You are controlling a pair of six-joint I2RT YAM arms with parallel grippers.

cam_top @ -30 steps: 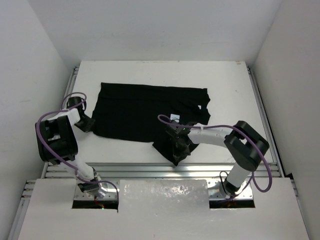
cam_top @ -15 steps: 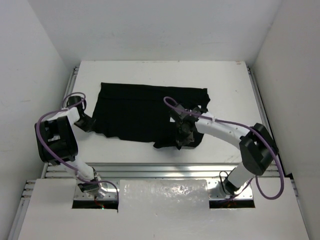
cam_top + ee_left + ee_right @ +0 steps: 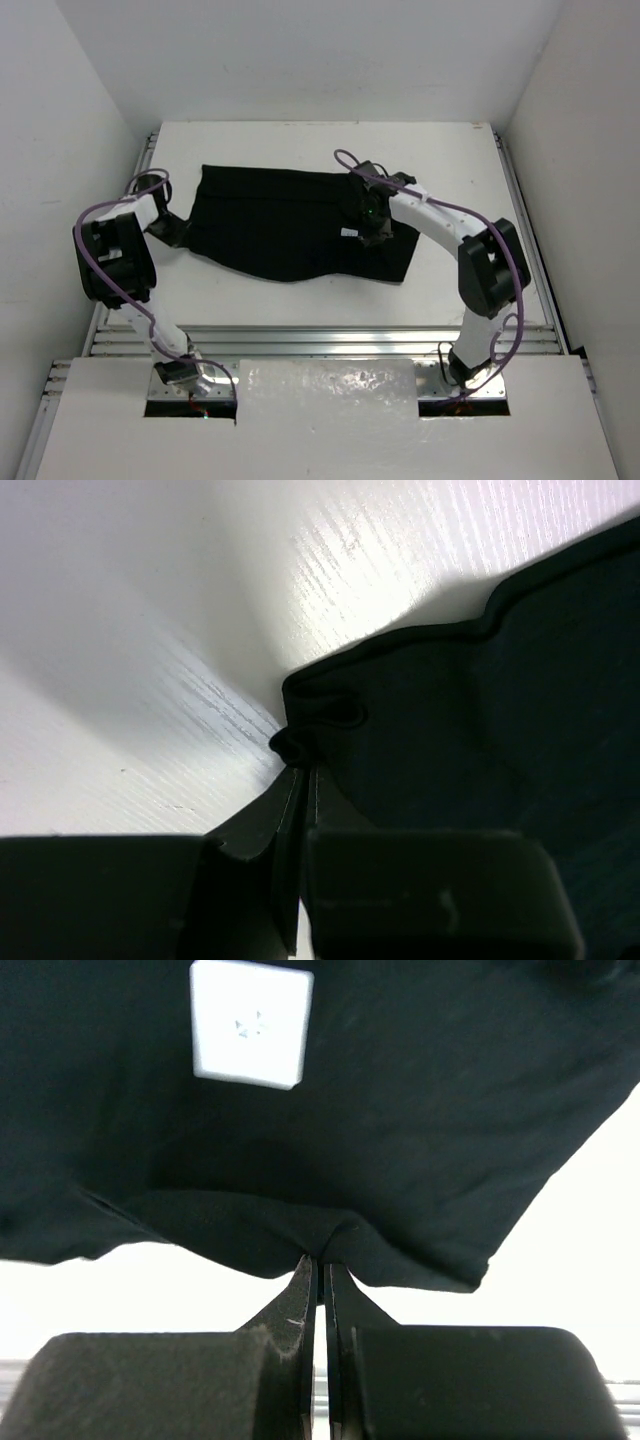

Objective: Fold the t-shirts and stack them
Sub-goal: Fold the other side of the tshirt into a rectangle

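- Top view: the t-shirt (image 3: 280,215) lies spread across the middle of the tabletop (image 3: 300,140), with its white label (image 3: 349,232) showing right of centre.
- The left arm is folded back on itself at the left edge of the tabletop. Its forearm angles down, and the left hand (image 3: 178,228) sits at the shirt's left edge.
- The right arm reaches far out from its base and arcs leftward over the shirt's right part. The right hand (image 3: 372,215) is just beside the label, on its right side.
- A second ago the right hand was close to the near edge, gripping a flap of cloth. It has since carried that flap away from the edge and over the shirt. The left hand has shifted only slightly and remains at the same edge.
- Left wrist view: the left hand (image 3: 300,780) has its fingers pressed together, pinching a small bunched fold at the hem corner of the t-shirt (image 3: 480,730), low over the white tabletop (image 3: 150,630).
- Right wrist view: the right hand (image 3: 320,1265) is closed tight on a gathered edge of the t-shirt (image 3: 420,1110). The cloth spreads out beyond the fingertips, with the label (image 3: 250,1025) at the top.
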